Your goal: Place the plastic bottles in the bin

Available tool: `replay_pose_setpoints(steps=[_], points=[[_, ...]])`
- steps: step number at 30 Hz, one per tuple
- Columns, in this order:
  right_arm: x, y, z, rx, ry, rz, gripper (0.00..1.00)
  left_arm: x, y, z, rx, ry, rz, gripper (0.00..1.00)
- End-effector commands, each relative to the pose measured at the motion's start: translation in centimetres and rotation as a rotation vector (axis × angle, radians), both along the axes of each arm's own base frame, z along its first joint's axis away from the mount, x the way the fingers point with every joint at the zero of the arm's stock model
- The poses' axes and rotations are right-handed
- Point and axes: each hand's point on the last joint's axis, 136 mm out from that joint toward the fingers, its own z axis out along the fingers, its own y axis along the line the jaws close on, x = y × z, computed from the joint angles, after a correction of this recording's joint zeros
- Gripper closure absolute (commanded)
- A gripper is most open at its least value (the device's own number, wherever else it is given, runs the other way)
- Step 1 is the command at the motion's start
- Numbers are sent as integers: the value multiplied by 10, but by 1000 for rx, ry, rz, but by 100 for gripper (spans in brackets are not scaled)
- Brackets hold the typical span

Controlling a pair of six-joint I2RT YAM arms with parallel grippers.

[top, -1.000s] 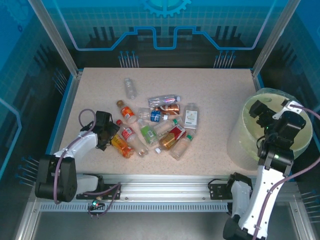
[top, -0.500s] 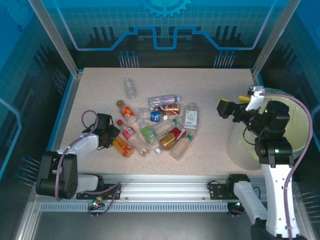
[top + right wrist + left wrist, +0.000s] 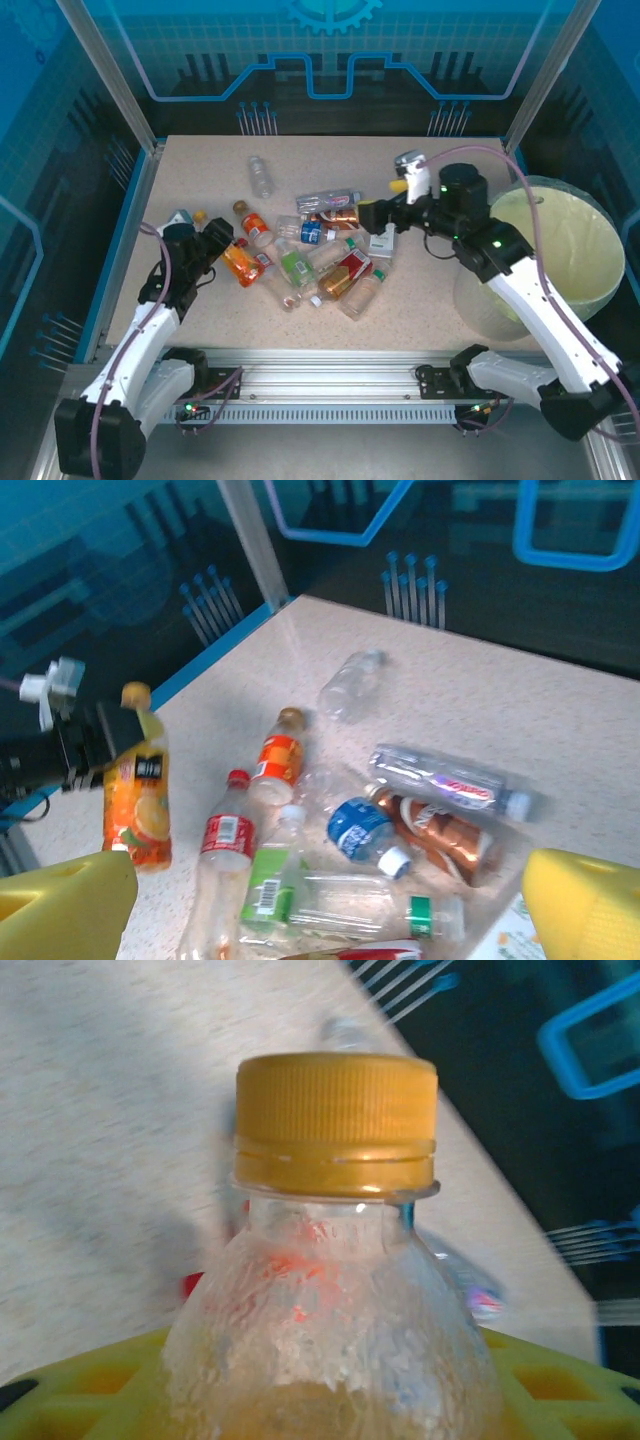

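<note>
While the left gripper (image 3: 212,247) clamps the orange-capped bottle (image 3: 240,263) upright, evidently for carriage to the bin (image 3: 585,235), the right gripper (image 3: 330,905) hangs wide open above the bottle pile (image 3: 320,255)

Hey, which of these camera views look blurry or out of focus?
Left wrist: the orange-capped bottle is close and fairly sharp, the table behind it smeared. Right wrist: slightly soft overall, the yellow fingers blurred at the bottom corners. Top external: crisp, evenly lit.
</note>
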Motion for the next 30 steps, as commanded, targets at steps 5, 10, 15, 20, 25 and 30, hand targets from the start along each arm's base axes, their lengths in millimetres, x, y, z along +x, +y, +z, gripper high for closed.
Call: replay_pose_setpoints(steps=[5,10,15,20,25,30], points=[[-6,90,-1,93,35,253,0,18,-82,113,-57,-363,-346,56],[-8,132,-20,133,166,380,0,17,-130,165,-104,-535,-536,56],[-14,153,-30,124,185,446,0,21,-146,190,-159,-600,-605,56],[-20,161,-27,170,190,503,0,18,-159,202,-218,-647,-683,56],[2,161,-36,186,221,368,0,12,-164,207,-264,-672,-717,55],[3,172,-38,227,278,372,15,11,-167,200,-275,-624,-720,55]])
